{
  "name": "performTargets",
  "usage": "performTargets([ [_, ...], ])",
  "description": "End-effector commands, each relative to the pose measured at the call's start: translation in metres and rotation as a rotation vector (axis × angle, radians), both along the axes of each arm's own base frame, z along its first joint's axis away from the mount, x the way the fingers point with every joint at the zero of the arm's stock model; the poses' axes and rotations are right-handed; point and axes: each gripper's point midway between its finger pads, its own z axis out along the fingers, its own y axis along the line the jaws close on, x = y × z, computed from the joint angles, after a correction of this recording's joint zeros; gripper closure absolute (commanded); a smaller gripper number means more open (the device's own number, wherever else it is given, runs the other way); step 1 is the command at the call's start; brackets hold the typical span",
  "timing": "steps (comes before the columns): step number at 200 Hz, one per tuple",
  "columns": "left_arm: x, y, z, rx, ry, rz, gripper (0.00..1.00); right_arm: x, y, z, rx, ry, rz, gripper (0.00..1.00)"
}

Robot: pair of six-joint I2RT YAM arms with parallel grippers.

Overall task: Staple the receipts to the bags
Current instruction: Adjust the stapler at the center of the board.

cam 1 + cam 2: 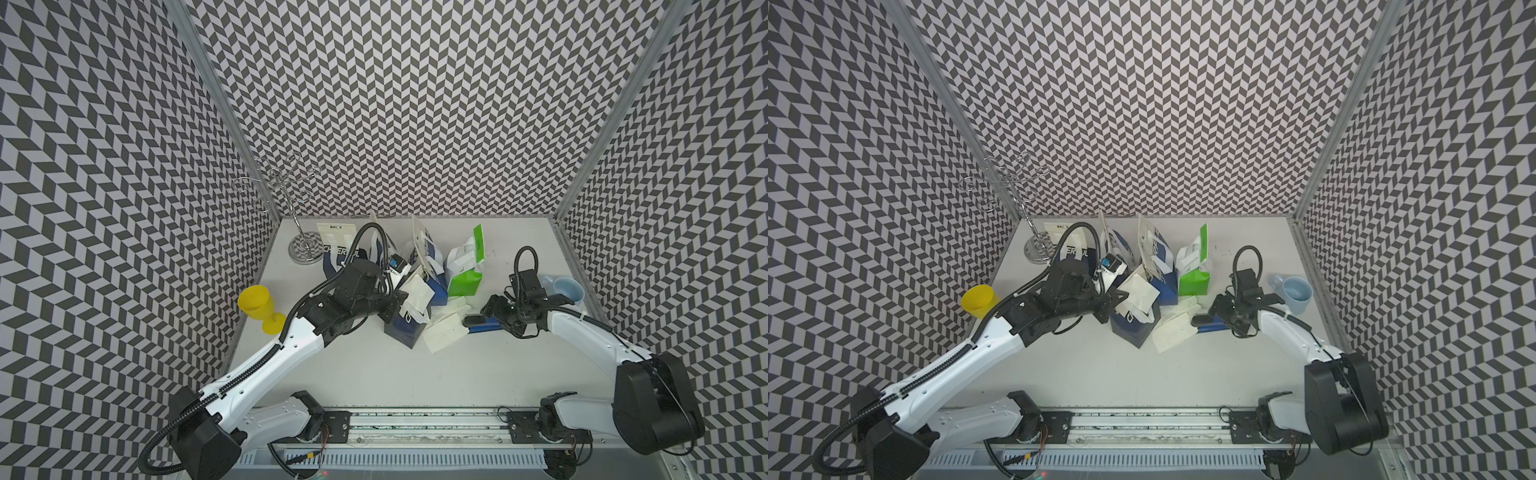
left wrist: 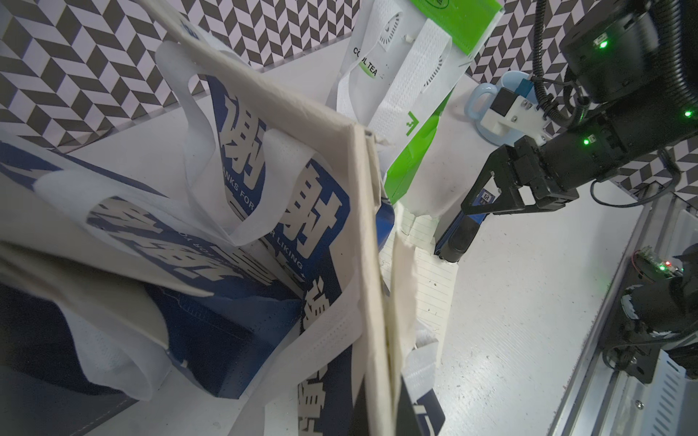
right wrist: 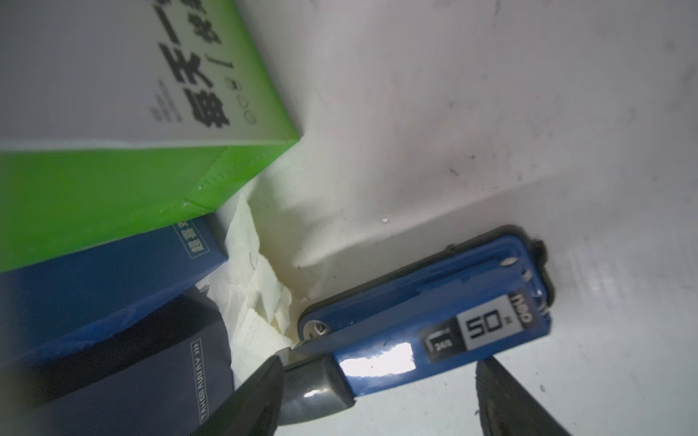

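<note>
My left gripper (image 1: pixel 395 309) (image 2: pixel 381 411) is shut on the top edge of a dark blue bag (image 1: pixel 405 332) (image 1: pixel 1133 330), with a cream receipt (image 1: pixel 417 295) (image 2: pixel 400 302) pressed against that edge. More dark blue bags (image 1: pixel 434 284) (image 1: pixel 340 253) and the green bag (image 1: pixel 465 282) (image 3: pixel 113 188) crowd behind it. Loose receipts (image 1: pixel 444 332) (image 1: pixel 1173 334) lie on the table beside the held bag. The blue-black stapler (image 1: pixel 482 323) (image 3: pixel 415 332) lies flat on the table. My right gripper (image 1: pixel 498 316) (image 3: pixel 377 404) is open above it, not yet touching it.
A yellow goblet (image 1: pixel 255 305) stands at the left table edge. A wire stand (image 1: pixel 305 247) is at the back left. A pale blue mug (image 1: pixel 567 291) sits just behind my right wrist. Patterned walls enclose the table (image 1: pixel 374 374) on three sides.
</note>
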Motion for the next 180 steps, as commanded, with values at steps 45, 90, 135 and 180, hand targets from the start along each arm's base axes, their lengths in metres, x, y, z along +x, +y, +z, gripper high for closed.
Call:
performTargets([
  [45, -0.004, -0.002, -0.003, 0.005, -0.003, -0.020, 1.00, 0.018, 0.015, -0.009, 0.112, 0.038, -0.046, 0.22],
  [90, -0.005, -0.001, -0.002, 0.001, -0.011, -0.019, 1.00, 0.015, -0.002, -0.020, -0.004, 0.038, -0.084, 0.23],
  [135, -0.005, -0.001, -0.002, 0.001, -0.014, -0.018, 1.00, 0.025, -0.054, -0.026, -0.393, 0.063, -0.028, 0.22],
  [180, -0.005, -0.002, -0.007, 0.003, 0.000, -0.021, 1.00, 0.024, -0.083, -0.007, -0.617, 0.034, -0.046, 0.22],
])
